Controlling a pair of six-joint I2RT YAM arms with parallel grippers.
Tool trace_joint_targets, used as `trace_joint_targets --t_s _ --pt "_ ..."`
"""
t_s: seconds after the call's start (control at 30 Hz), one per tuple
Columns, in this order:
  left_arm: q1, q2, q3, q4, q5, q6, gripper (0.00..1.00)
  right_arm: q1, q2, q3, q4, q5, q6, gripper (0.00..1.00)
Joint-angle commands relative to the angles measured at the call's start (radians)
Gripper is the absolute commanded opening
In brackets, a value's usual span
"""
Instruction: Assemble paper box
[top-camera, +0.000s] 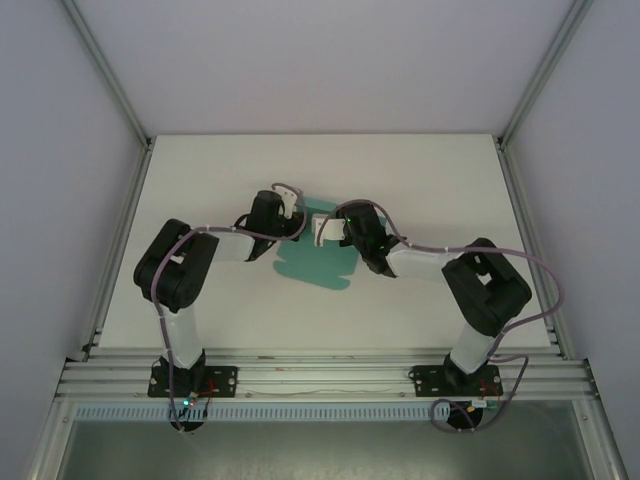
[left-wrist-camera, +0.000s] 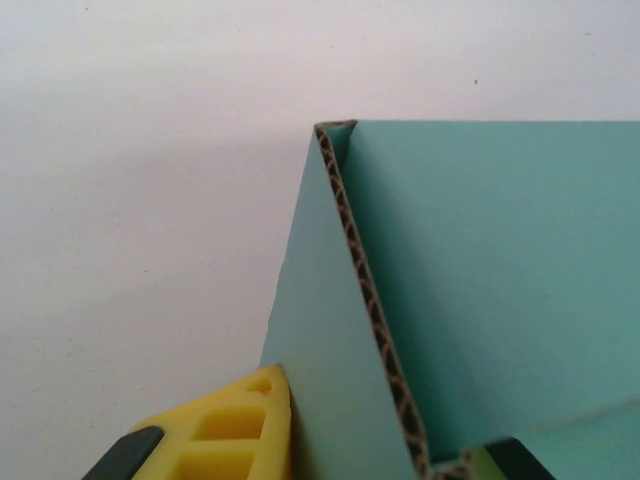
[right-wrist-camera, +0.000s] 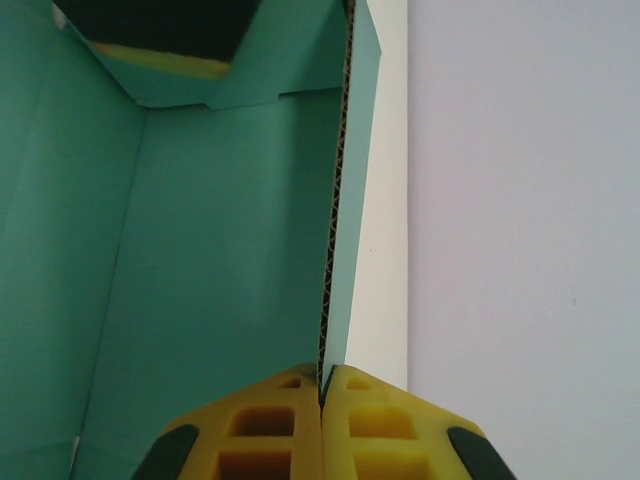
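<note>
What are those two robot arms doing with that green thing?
They are folding a green paper box in the middle of the white table. The right pincer is pinched shut on the top edge of one raised wall. The left pincer has a finger on each side of another raised wall, near a corner. Whether it is squeezing is hard to tell. The box is only partly made: some walls stand up, and the near part looks flat.

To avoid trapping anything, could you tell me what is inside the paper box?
Bare teal card inside the paper box, plus one left gripper finger at its far wall; whatever lies behind that finger is covered.
</note>
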Motion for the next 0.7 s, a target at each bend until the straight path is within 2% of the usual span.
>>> trace_joint_targets --t_s 0.0,0.03,0.07,0.1,0.17,0.2,0.33,0.4,0.53,0.6,0.67 --pt "-0.035 -0.005 0.078 0.034 -0.041 -0.024 0.14 0.030 0.016 -0.016 -0.221 -0.177 0.043 0.00" --pt "-0.043 -0.007 0.080 0.024 -0.072 -0.018 0.12 0.031 0.011 -0.015 -0.215 -0.178 0.058 0.01" --pt "-0.052 -0.009 0.083 0.011 -0.120 -0.009 0.01 0.031 0.006 -0.011 -0.216 -0.175 0.068 0.03" --pt "-0.060 -0.009 0.083 0.003 -0.157 0.002 0.00 0.031 -0.002 -0.006 -0.207 -0.174 0.095 0.09" --pt "-0.067 -0.014 0.075 -0.011 -0.169 0.025 0.00 0.030 -0.022 0.022 -0.213 -0.163 0.174 0.37" --pt "-0.066 -0.019 0.061 -0.004 -0.153 0.027 0.00 0.028 -0.032 0.044 -0.234 -0.151 0.220 0.45" --pt "-0.067 -0.064 -0.042 0.075 -0.065 0.057 0.00 -0.013 -0.119 0.107 -0.306 -0.175 0.441 0.65" --pt "-0.067 -0.089 -0.084 0.101 -0.032 0.077 0.00 -0.044 -0.185 0.116 -0.326 -0.222 0.579 0.71" --pt "-0.067 -0.120 -0.128 0.078 0.007 0.112 0.00 -0.127 -0.318 0.156 -0.574 -0.488 0.741 0.74" --pt "-0.067 -0.130 -0.149 0.089 0.071 0.121 0.00 -0.148 -0.340 0.153 -0.601 -0.505 0.842 0.81" --pt "-0.072 -0.144 -0.186 0.141 0.145 0.127 0.00 -0.165 -0.315 0.179 -0.614 -0.485 0.989 0.82"
